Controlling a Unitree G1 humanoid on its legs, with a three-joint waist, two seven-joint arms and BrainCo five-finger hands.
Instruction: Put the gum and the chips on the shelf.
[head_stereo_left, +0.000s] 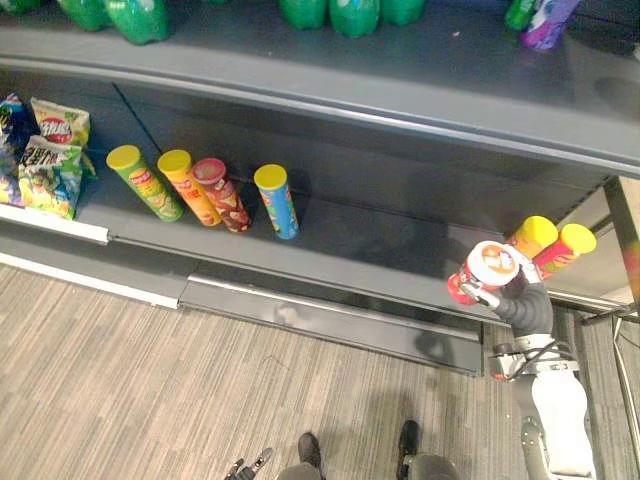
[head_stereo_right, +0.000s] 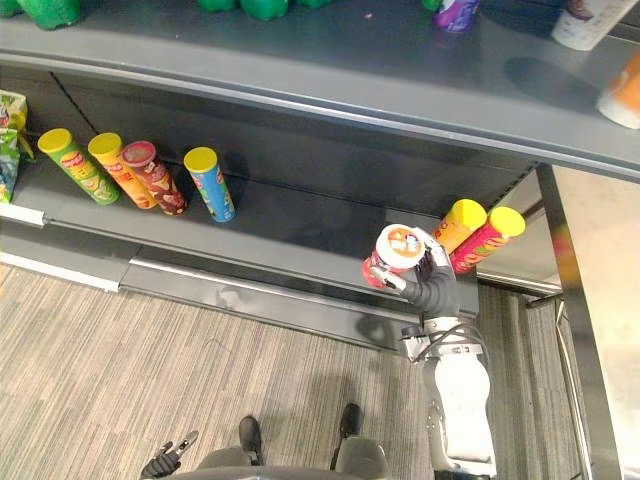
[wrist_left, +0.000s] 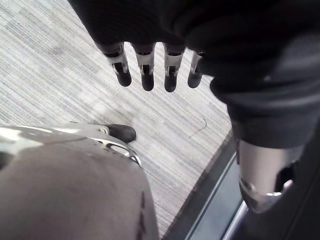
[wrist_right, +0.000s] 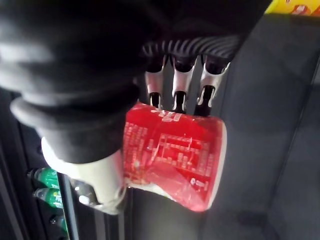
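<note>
Shelf (head_stereo_left: 380, 250) with six chip cans (head_stereo_left: 277, 200), one red can (head_stereo_left: 490, 266) in right hand (head_stereo_left: 522, 292)

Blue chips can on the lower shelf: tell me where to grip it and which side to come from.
Probably round the middle of the blue can, coming from the front, slightly from the right. It stands upright, a smooth tube with a yellow lid; the dark red can stands close on its left, while the shelf on its right is bare.

Top edge cuts off the green bottles (head_stereo_left: 140, 18) on the upper shelf (head_stereo_left: 400, 85). Left edge cuts the chip bags (head_stereo_left: 50, 165). The right hand (head_stereo_left: 522, 295) covers part of the red can (head_stereo_left: 490, 265).
</note>
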